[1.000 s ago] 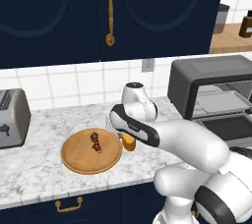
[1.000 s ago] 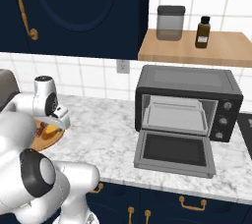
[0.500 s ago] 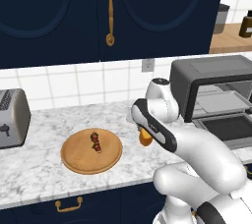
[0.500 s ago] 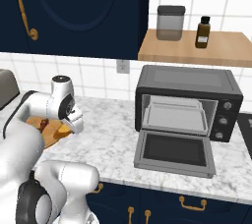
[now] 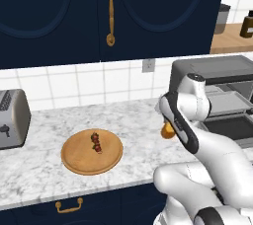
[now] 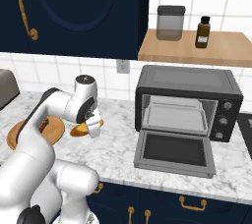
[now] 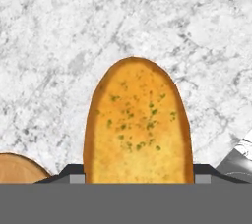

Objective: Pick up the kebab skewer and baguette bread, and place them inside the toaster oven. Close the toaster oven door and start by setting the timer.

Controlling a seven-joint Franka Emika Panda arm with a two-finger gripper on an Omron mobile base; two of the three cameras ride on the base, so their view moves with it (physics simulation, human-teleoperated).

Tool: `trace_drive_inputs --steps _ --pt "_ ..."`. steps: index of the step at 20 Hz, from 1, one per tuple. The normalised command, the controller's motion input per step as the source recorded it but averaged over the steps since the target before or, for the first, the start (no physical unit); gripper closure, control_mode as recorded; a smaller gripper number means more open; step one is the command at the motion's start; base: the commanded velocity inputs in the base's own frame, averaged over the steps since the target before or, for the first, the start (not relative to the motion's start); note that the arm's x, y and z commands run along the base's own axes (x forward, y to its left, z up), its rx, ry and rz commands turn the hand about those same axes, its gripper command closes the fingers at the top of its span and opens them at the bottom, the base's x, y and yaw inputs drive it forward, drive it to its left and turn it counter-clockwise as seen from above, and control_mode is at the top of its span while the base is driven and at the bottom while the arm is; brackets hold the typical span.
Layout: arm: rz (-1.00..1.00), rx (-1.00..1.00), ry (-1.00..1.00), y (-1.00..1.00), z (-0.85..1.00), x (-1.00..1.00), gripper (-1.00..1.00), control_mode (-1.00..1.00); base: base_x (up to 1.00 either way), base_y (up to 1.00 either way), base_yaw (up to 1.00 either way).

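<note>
**Spotter:** So, what have you got in the gripper (image 6: 87, 128) right now?

**Operator:** I've got the baguette bread (image 7: 137, 122) clamped between the jaws and lifted off the marble counter (image 5: 133, 120). On my hand camera the loaf sticks straight out ahead of the fingers (image 7: 71, 173), which sit on either side of its middle. From the right base camera it hangs just under the wrist, between the round wooden plate (image 5: 74, 157) and the toaster oven (image 6: 189, 105).

**Spotter:** And the kebab skewer (image 5: 96, 142)?

**Operator:** It lies on the plate, well behind me. It goes second.

**Spotter:** Is the oven ready?

**Operator:** The toaster oven door (image 6: 173, 153) is dropped flat and the tray (image 6: 177, 115) inside is bare. I plan to carry the bread across above door height, so nothing clips the door's front edge, then go in one end first and low over the tray.

**Spotter:** Anything worrying you?

**Operator:** The grip is near the middle, I think, though the hand camera crops the contact. Still, either end may sag or swing. I'll move slowly, keep the wrist level, and only release once the loaf is just over the tray and clear of the cavity's top edge.
</note>
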Motion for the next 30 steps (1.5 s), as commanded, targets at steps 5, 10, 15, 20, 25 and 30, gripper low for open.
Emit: trace_drive_inputs --steps 5,10,15,20,25,30 --pt "-0.36 0.08 0.0 -0.78 0.34 -0.01 1.0 -1.0 0.0 0.0 0.0" --pt "-0.33 0.06 0.0 -0.74 0.29 0.0 1.0 -1.0 0.0 0.0 0.0" --pt "-0.33 0.04 -0.03 -0.69 0.28 0.0 1.0 -1.0 0.0 0.0 0.0" --pt "-0.22 0.02 -0.09 -0.72 0.09 -0.06 1.0 -1.0 0.0 0.0 0.0" --pt "-0.03 0.0 -0.22 -0.54 0.07 -0.19 1.0 -1.0 0.0 0.0 0.0" --pt "0.0 0.0 -0.22 -0.38 0.07 0.03 1.0 -1.0 0.0 0.0 0.0"
